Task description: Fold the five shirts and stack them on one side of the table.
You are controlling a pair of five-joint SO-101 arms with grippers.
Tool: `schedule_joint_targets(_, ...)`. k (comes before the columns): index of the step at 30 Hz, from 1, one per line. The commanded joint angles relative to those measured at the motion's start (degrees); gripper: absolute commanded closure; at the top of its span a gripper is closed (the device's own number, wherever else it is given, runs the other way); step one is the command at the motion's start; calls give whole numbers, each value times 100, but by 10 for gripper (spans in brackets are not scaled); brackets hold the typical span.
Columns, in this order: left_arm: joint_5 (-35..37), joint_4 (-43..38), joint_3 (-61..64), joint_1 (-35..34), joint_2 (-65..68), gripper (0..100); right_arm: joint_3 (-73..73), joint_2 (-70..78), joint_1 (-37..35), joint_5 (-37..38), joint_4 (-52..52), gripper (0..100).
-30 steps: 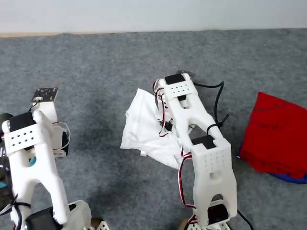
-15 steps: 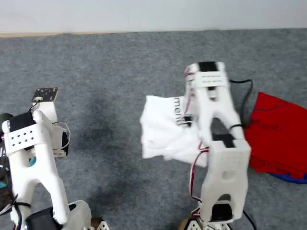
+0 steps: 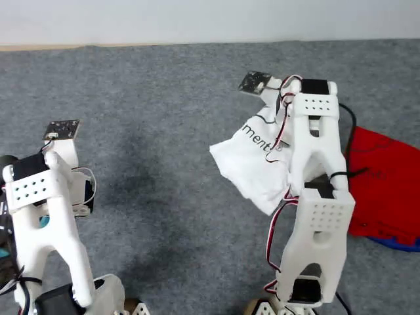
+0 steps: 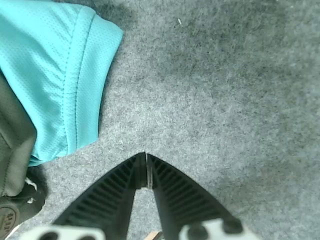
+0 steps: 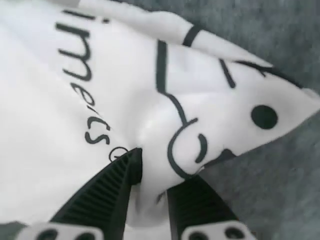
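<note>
Two shirts at the right edge of the high view are cut off by the frame. We see a red shirt (image 3: 384, 184) lying flat, and under its lower corner a sliver of a blue shirt (image 3: 394, 244), too little of it to tell how it is folded.

The right arm (image 3: 315, 197) runs up the right half of that view and covers the right side of the white shirt (image 3: 252, 164), so from above we cannot see where the cloth is held. The right wrist view settles it: the right gripper (image 5: 155, 172) is clamped on a fold of the white shirt (image 5: 100, 75), the cloth pinched between its black ribbed fingers (image 5: 117, 187).

The white shirt sits right of centre in the high view, just left of the red one. It is bunched and creased rather than flat, with black lettering and a thin black line drawing across it. We cannot tell whether its lower edge touches the grey table (image 3: 151, 118).

At the lower left of the high view stands the left arm (image 3: 39, 210). The left gripper (image 4: 146, 160) has its fingertips pressed together with nothing between them, over bare grey surface. Beside it lies a teal shirt (image 4: 55, 75), its hemmed edge curved, partly hidden behind a dark grey shape (image 4: 12, 145) we cannot identify.
</note>
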Motion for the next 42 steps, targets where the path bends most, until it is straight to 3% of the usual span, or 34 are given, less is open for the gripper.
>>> schedule_joint_targets(1,9,-26,-13,0,-141,994,-334,13,-40,369,-488,978)
schedule_joint_targets(5,9,-70,154,0,-141,994,-334,-66,-40,62,-760,845)
schedule_joint_targets(13,9,-70,154,9,-167,994,-334,-646,-101,-3121,-778,719)
schedule_joint_targets(27,9,-185,189,26,-141,994,-316,-1165,-426,-8870,1253,717)
schedule_joint_targets(30,9,-185,189,35,-141,994,-308,-1147,-576,-9424,1288,686)
schedule_joint_targets(36,9,-185,189,35,-141,994,-325,-664,-637,-10066,743,496)
schedule_joint_targets(42,9,-167,189,35,-141,994,-325,119,-620,-10110,40,494)
